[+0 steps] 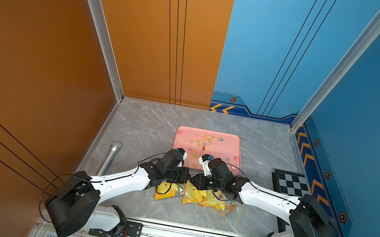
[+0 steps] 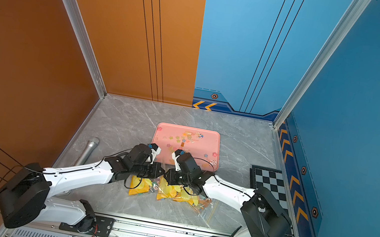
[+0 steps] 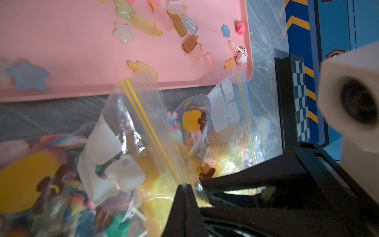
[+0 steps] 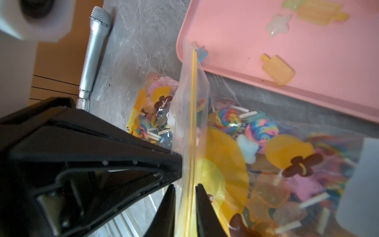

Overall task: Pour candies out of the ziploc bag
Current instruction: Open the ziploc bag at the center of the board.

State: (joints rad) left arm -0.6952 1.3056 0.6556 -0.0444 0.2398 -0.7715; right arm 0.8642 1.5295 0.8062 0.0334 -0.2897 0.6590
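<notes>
— Grey marble table point(image 1: 150, 128), orange and blue walls behind it. In both top views I see the pink tray point(image 1: 235, 145) mid-table with some candies point(image 1: 199, 142) scattered on it. The left gripper point(image 1: 186, 176) and right gripper point(image 1: 194, 181) meet tip to tip just before the tray's near rim, above the ziploc bag point(image 1: 194, 195), which lies on the table well filled.

— And your left wrist view?

— Its jaws are pressed together on the bag's yellow zip strip point(image 3: 147, 127), with the film pinched between them. The raised edge runs up toward the tray.

— Right wrist?

— Those jaws stand a little apart, one on each side of the same strip. I cannot tell whether they press it. Lollipops and yellow pieces crowd the bag beyond.

— So which step are we on?

— I judge it's getting the mouth open, with most of the pouring to come. Next I want a firm hold on each lip, then a pull apart. After that I lift and tip the mouth over the tray.
</notes>
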